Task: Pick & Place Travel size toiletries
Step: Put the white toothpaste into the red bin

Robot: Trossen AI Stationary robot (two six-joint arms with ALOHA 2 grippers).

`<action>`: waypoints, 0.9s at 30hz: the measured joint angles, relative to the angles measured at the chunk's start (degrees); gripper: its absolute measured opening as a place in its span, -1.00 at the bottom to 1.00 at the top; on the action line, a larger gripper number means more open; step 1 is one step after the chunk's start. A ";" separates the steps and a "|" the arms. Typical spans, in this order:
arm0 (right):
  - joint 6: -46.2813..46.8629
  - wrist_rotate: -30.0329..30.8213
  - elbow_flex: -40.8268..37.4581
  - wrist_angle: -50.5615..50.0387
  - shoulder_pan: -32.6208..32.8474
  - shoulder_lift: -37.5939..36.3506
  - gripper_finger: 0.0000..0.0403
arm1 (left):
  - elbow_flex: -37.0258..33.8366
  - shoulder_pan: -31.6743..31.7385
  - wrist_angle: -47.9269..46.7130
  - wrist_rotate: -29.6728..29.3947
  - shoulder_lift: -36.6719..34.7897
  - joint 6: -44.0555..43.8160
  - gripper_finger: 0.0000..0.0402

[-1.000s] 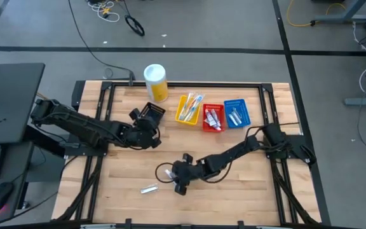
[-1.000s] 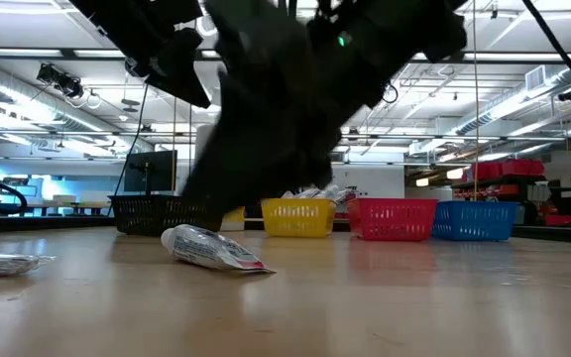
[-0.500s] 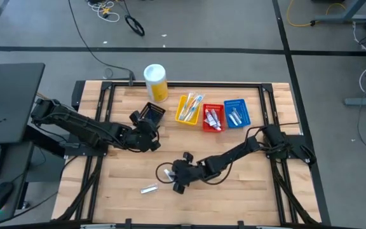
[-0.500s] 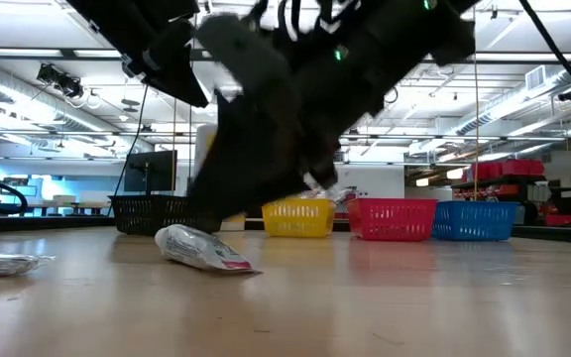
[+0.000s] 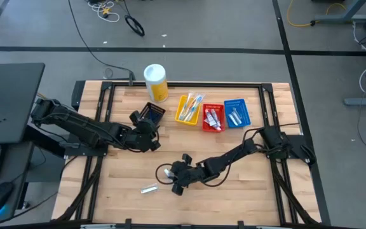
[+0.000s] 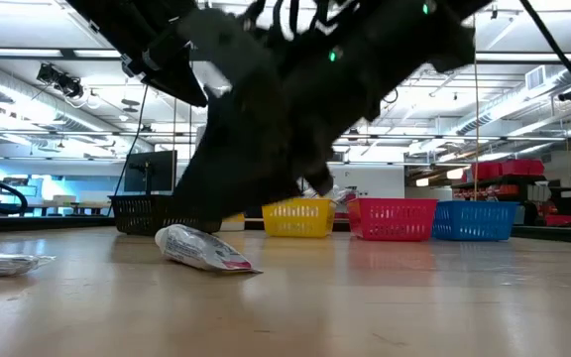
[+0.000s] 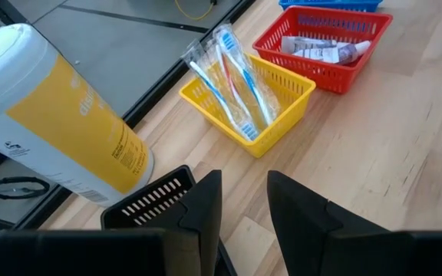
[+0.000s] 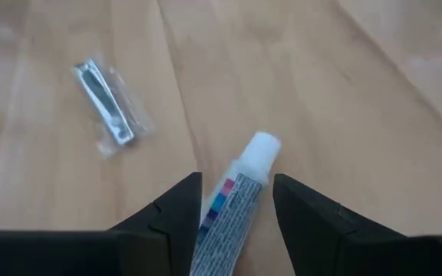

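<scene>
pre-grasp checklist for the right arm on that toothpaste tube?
1. Right gripper jaws open: ok.
2. Toothpaste tube between the jaws: ok; its capped end pokes out past the tips.
3. Tube lying flat on the table, not yet lifted: ok.
4. Nearby clutter: a wrapped metal item lies apart from the tube: ok.
5. Red tray already holds tubes; room for one more: cannot tell.
6. Left gripper out of the way, over by the black tray: ok.
</scene>
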 joint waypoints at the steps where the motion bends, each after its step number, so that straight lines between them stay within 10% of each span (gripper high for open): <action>1: -0.01 0.04 0.00 0.39 0.00 0.60 -0.15 | 0.00 -0.02 0.10 -0.05 0.00 -0.17 -0.43; 27: -11.83 -2.39 -0.01 -13.94 -2.15 -0.35 -0.59 | 0.02 0.00 -0.09 0.09 0.00 -0.03 -0.43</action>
